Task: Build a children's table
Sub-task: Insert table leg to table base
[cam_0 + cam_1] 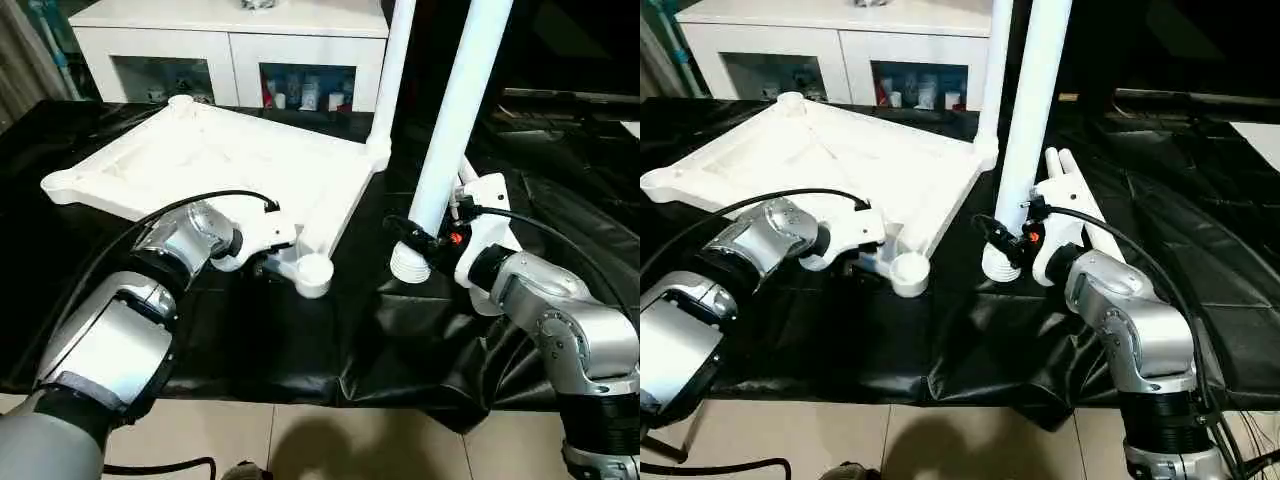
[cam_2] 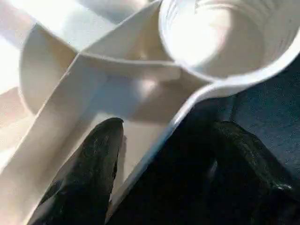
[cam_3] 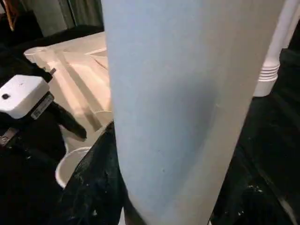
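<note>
silver forearms nearest the lens, one at each lower corner. left gripper low at the near rim of the tabletop, fingers parted and straddling the rim wall just beside the near corner socket, one finger inside the rib channel, the other outside over the black cloth; firm clamp or loose bracket, cannot tell. tabletop lying underside up, ribs showing, tilted a little, spread over the left and middle of the cloth; sockets at the left corner and far corner empty. one leg already upright in the far right corner socket. right gripper closed around a second leg near its ribbed lower end, held near upright and leaning slightly, foot just above the cloth, well apart from the near socket. another leg lying on the cloth behind the right wrist. step judged: second leg in hand, tabletop being steadied for seating. next move calls for carrying the ribbed end left over the open near socket, squaring it plumb, then pressing down while the rim is braced. surface: black sheet, creased, draped over a low platform, pale tiled floor at its front edge. room: white cabinet with glass doors behind, small items on its shelves.
</note>
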